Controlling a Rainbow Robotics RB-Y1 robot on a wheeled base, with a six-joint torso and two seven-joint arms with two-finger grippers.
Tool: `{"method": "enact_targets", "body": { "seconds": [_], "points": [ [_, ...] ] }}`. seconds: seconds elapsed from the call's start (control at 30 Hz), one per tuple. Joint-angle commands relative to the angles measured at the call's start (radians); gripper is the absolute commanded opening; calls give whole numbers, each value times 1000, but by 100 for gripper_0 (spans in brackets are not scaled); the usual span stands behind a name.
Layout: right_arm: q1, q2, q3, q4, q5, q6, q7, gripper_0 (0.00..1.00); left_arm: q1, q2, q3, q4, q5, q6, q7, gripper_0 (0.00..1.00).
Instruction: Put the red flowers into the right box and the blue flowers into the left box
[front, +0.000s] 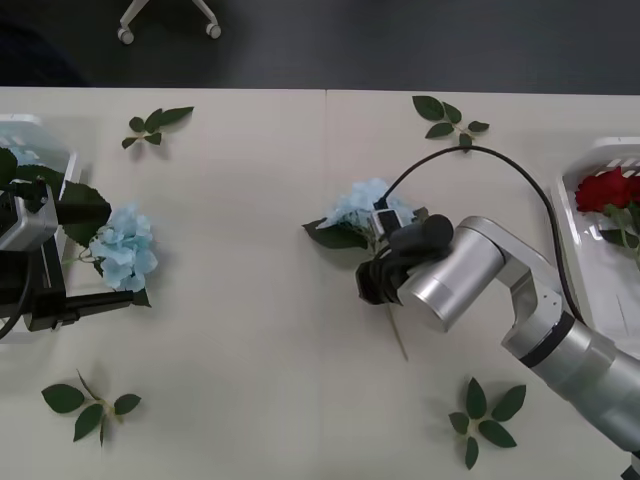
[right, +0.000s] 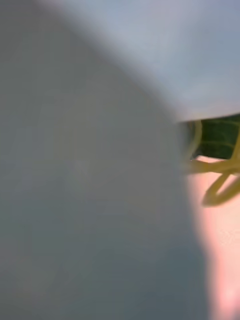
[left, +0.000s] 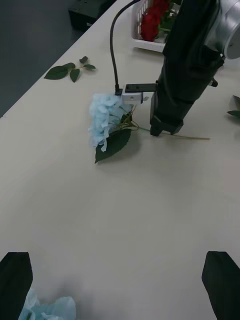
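Note:
A blue flower (front: 362, 208) lies at mid-table, also seen as the blue flower (left: 104, 121) in the left wrist view. My right gripper (front: 378, 282) is down over its stem (left: 192, 137), just in front of the leaves; the right gripper (left: 162, 129) rests low on the table there. The right wrist view is blurred, with a leaf (right: 220, 137) beside a pale blue mass. A second blue flower (front: 125, 248) lies well below my open left gripper (front: 112, 258). Red flowers (front: 603, 190) lie in the right box (front: 600, 155). The left box (front: 35, 135) sits far left.
Flowerless leaf sprigs lie at the back left (front: 155, 125), back right (front: 447, 118), front left (front: 90, 405) and front right (front: 487, 415). A black cable (front: 490, 155) arcs over the right arm. Beyond the table's far edge is dark floor with a chair base (front: 170, 20).

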Motion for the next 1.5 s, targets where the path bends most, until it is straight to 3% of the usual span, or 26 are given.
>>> {"method": "enact_targets", "body": {
  "seconds": [0.03,0.4,0.67,0.77,1.03,1.23,1.5],
  "points": [
    [-13,8,-6,-31,4,1,-22,0,-10,8,12,-28,3,5,38,100],
    [-9,-101,-120,-269,-130,134,-12,0,-10,8,12,-28,3,5,38,100],
    [86,-199,-252,-501,-248,145,1,0,-10,8,12,-28,3,5,38,100],
    [152,-245,-324,-593,-325,87,15,0,-10,8,12,-28,3,5,38,100],
    [349,-405,-410,-734,-477,-297,61,0,-4,-30,-1,-16,5,9,38,100],
    [402,-521,-436,-801,-561,-485,85,0,-13,-63,3,-16,30,7,38,100],
    [462,-597,-466,-867,-636,-685,166,0,-19,-93,-1,-16,36,7,35,100]
  ]
}}
